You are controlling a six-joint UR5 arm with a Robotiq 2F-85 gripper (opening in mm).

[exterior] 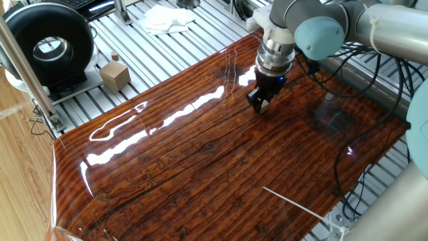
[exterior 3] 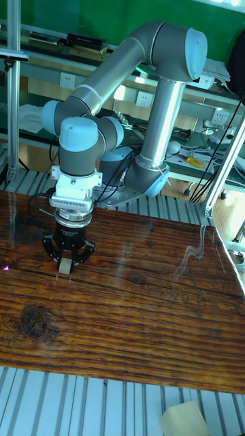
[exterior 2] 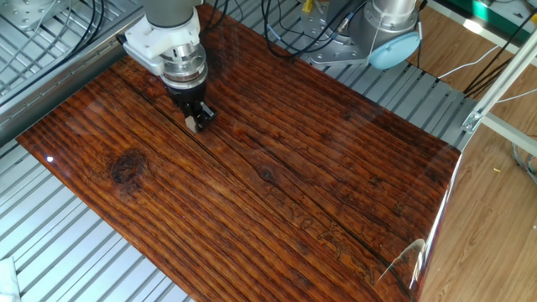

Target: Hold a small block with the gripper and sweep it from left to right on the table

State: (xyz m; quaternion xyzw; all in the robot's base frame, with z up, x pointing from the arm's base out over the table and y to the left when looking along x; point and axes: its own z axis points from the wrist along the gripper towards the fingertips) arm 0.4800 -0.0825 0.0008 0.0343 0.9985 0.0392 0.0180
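Observation:
My black two-fingered gripper (exterior: 262, 104) (exterior 2: 194, 122) (exterior 3: 64, 267) points straight down at the glossy reddish-brown table (exterior: 200, 167) (exterior 2: 277, 193) (exterior 3: 136, 320). It is shut on the small block (exterior: 264, 105) (exterior 2: 191, 124) (exterior 3: 64, 266), a tiny pale tan cube held between the fingertips at the table surface. In one fixed view this is at the table's far right part; in the other fixed view it is near the upper left corner.
A larger tan cube with a small one behind it stands on the slatted aluminium frame (exterior: 154, 53) beside a black round device (exterior: 47, 43). White cloth (exterior: 167, 19) lies further back. Cables (exterior 2: 302, 25) and the arm base (exterior 2: 377, 33) sit behind the table. A tan block (exterior 3: 184, 417) rests at the tall view's bottom.

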